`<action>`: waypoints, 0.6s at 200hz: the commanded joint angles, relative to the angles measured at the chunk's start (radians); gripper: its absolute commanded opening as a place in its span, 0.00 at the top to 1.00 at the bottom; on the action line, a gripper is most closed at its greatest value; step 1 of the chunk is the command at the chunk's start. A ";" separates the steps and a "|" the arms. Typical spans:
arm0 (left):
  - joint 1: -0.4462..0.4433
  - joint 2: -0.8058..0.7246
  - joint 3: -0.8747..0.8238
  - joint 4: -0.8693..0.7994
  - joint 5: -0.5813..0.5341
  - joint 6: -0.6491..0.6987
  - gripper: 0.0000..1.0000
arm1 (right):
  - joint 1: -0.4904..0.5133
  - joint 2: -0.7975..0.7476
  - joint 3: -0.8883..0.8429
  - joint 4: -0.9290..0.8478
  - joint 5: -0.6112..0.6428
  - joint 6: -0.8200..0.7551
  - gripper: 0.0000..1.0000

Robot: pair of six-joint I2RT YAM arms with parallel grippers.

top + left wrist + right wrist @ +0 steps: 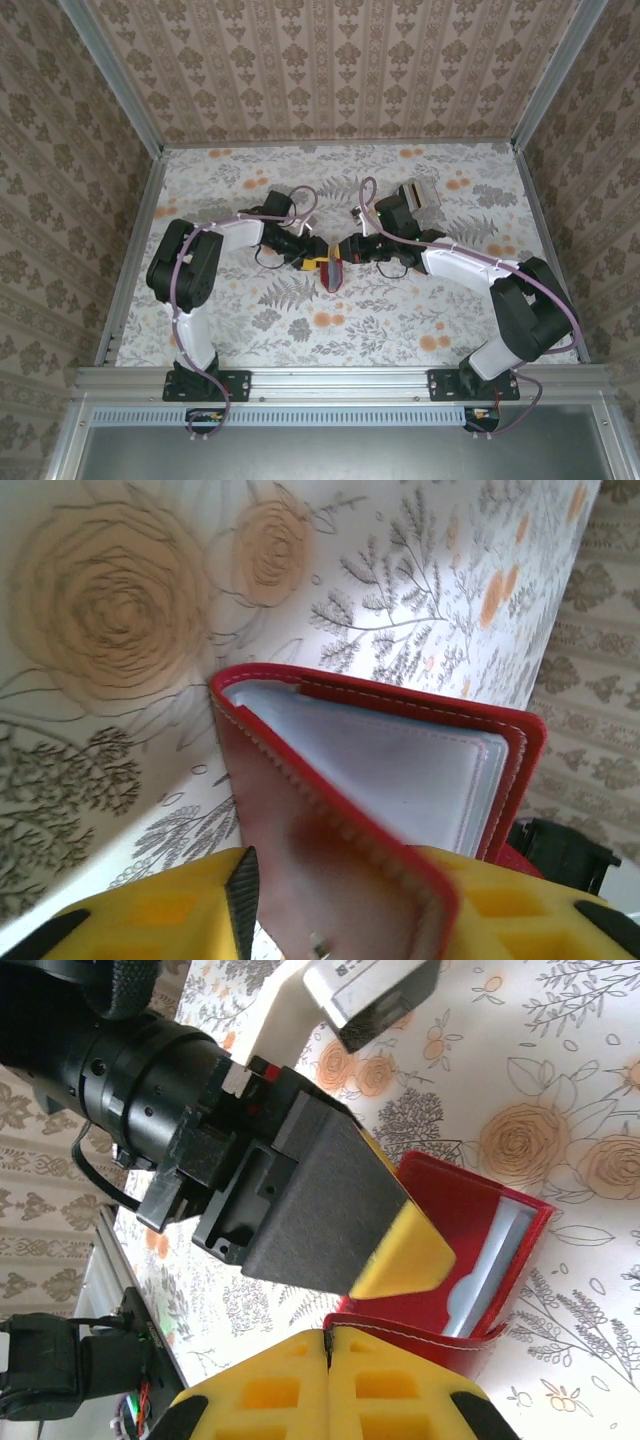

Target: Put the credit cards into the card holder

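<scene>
The left pincer [345,925] was partly narrowed. Its yellow, waffle-moulded fingers [140,925] were closing around one cover of the wallet [400,770], which ran up between them. The right pincer [328,1360] was fully closed, its blocky yellow pads pressed together along a thin seam. Its tips touched the edge of the other cover, though whether they pinched it was hard to tell.

The wallet was open like a book at the centre of the flowered table [400,320]. The left pincer reached in from 10 o'clock and the right from 2 o'clock. The wallet's skin was red and leather-like, with pale stitching along rounded edges. Inside lay glossy, pale grey-white leaves. A clear box [420,195] sat at 1 o'clock from the wallet, apart from it.
</scene>
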 commanded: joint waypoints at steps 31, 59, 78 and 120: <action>0.046 -0.059 -0.023 -0.071 -0.041 0.069 0.74 | -0.023 -0.015 -0.024 -0.132 0.177 -0.027 0.89; 0.046 -0.042 -0.017 -0.099 -0.055 0.093 0.86 | -0.026 -0.007 -0.024 -0.199 0.200 -0.058 0.62; 0.046 -0.038 -0.021 -0.097 -0.068 0.101 0.92 | -0.040 0.006 -0.037 -0.235 0.212 -0.052 0.57; 0.047 -0.011 -0.031 -0.102 -0.093 0.134 1.00 | -0.083 0.081 -0.039 -0.270 0.133 -0.043 0.55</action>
